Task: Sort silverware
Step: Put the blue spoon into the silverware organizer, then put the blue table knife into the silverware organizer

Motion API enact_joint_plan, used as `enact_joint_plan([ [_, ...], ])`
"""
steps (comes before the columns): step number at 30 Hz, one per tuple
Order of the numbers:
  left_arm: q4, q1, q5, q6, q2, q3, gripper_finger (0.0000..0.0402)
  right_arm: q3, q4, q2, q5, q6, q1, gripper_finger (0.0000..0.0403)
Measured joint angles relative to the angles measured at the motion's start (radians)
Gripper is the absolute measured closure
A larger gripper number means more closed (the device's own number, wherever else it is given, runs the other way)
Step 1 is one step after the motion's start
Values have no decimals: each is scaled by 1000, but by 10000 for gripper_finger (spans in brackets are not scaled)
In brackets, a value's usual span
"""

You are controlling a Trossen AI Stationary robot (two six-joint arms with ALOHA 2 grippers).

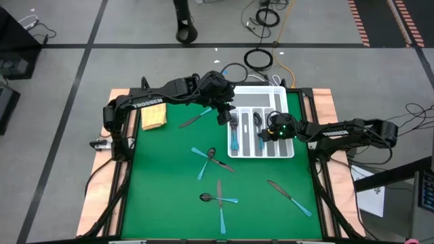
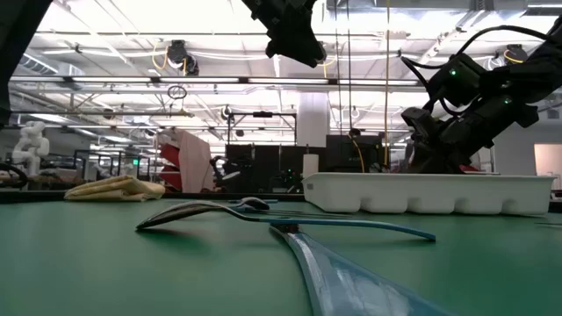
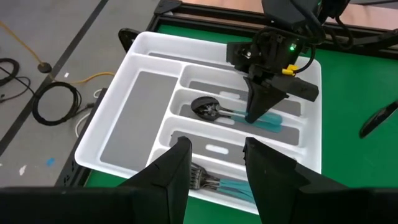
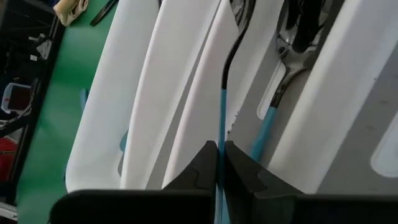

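Note:
The white tray point(image 1: 285, 98) sits at the table's far right. My right gripper point(image 1: 269, 130) reaches into its middle compartment and is shut on a blue-handled spoon point(image 3: 208, 109). A second blue-handled piece point(image 4: 280, 68) lies beside it. My left gripper point(image 3: 214, 168) hangs open above the tray's left compartment, where forks point(image 3: 208, 180) lie, and touches nothing. It is high above the table in the low view point(image 2: 294, 39). Loose silverware rests flat on the green mat: one piece point(image 1: 196, 120), a crossed pair point(image 1: 210, 158), another group point(image 1: 219, 198) and a knife point(image 1: 288, 196). My right gripper pinches the spoon's light-blue handle point(image 4: 221, 134) between its two fingers, with the handle edge-on in the narrow gap. The fingers point(image 3: 261, 99) come from above, slanting down into the tray. The spoon's dark neck point(image 4: 231, 50) runs forward and its head lies in the compartment.
A folded yellow cloth point(image 1: 154, 116) lies at the mat's far left. The mat's wooden border point(image 1: 325, 102) frames the table. Cables point(image 1: 258, 59) lie on the floor beyond the far edge. In the low view a spoon point(image 2: 202, 213) and a handle point(image 2: 351, 281) lie close to the camera.

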Motion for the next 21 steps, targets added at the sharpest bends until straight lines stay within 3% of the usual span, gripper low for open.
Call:
enact_joint_plan([
  [10,-1,0,0,0,0,0,249,3,9,-2,-13,28,0,309],
  [17,-19,0,6,0,-1,0,249,-3,-12,-79,-104,29,-2,296],
  [21,-11,-6,106,1,-39,-2,249,25,28,-193,-212,-22,0,296],
])
